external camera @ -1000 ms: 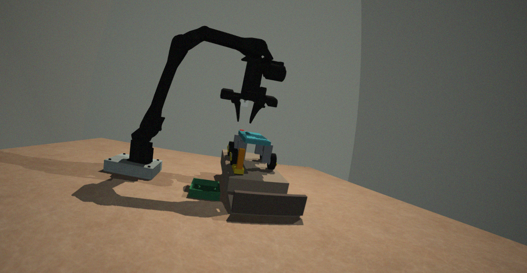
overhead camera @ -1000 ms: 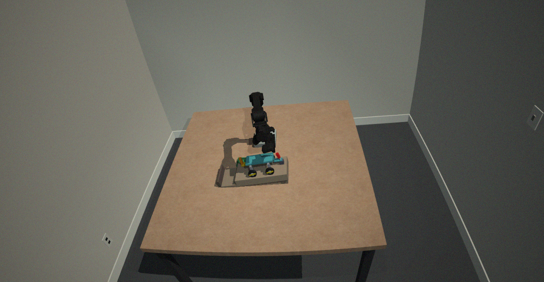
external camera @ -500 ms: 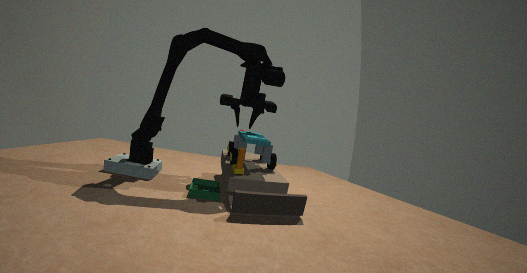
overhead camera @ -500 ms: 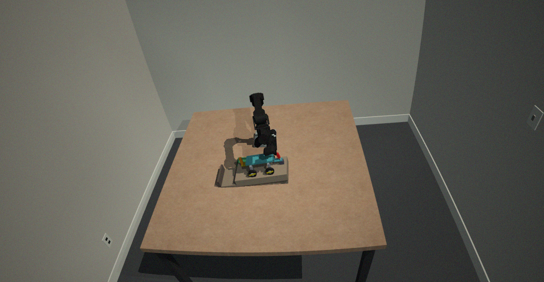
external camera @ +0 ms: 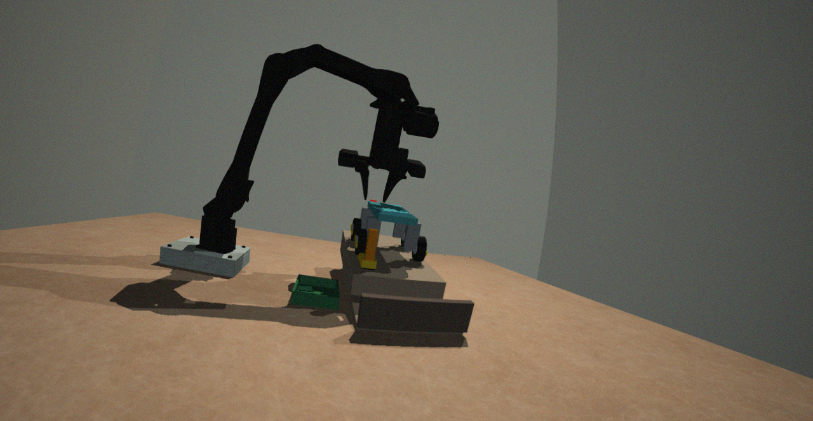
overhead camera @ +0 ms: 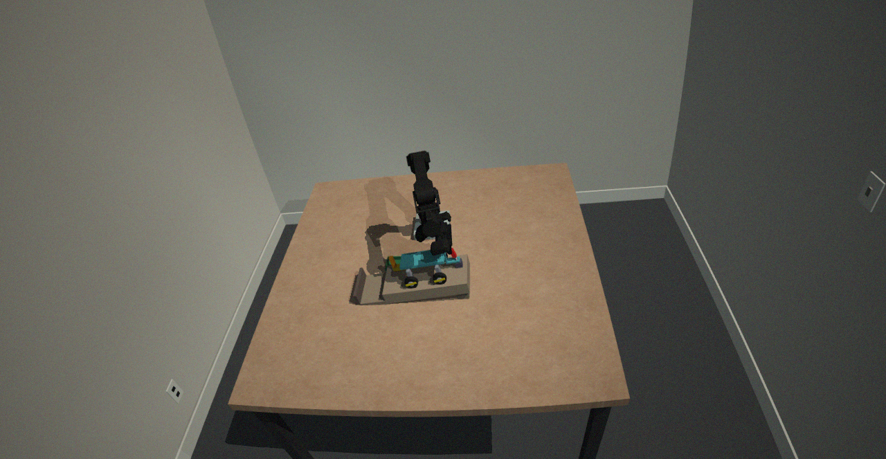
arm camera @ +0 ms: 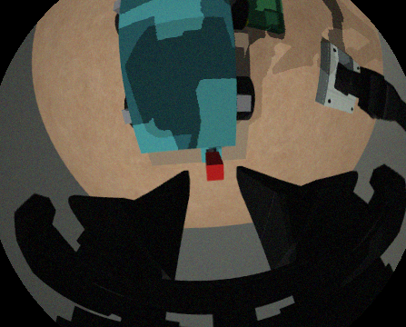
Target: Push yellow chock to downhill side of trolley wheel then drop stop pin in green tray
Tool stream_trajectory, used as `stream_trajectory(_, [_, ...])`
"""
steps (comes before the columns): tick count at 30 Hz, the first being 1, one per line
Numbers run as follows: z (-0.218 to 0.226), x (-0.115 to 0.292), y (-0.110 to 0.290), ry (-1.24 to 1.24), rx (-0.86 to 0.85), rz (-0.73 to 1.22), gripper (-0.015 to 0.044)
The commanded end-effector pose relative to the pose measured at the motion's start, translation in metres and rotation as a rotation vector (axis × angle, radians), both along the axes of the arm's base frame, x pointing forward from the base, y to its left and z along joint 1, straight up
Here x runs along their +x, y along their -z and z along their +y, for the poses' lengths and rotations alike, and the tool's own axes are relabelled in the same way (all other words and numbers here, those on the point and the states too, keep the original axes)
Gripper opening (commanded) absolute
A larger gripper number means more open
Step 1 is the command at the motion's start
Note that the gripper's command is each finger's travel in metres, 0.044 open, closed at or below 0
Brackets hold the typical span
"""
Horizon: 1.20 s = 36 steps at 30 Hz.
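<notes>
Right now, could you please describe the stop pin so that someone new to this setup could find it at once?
Start at the grey ramp in the middle of the table, where a teal-topped trolley stands. At the trolley's uphill end, directly beneath the open claw, a small block pokes out: the stop pin. It is the only bright red thing there.

The trolley point(external camera: 390, 214) sits on the ramp point(external camera: 397, 282) in the middle of the tabletop point(external camera: 170, 350). The tray point(external camera: 314, 292) lies beside the ramp, toward the arm's base point(external camera: 170, 256). The claw point(external camera: 376, 197) hangs just above the stop pin point(arm camera: 215, 167) at the trolley's uphill end.
</notes>
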<state>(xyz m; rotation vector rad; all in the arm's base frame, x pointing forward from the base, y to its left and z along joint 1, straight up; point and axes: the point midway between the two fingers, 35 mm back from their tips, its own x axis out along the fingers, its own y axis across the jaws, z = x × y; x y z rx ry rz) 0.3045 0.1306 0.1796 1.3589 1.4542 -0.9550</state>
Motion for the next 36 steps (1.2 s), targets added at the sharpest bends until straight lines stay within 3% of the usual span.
stream_trajectory(1, [0.001,-0.001,0.006,0.003,0.002,0.009,0.0190])
stream_trajectory(34, [0.012,-0.002,0.039,0.003,0.003,0.009,0.0190])
stream_trajectory(36, [0.012,0.000,0.036,0.000,0.003,0.001,0.0138])
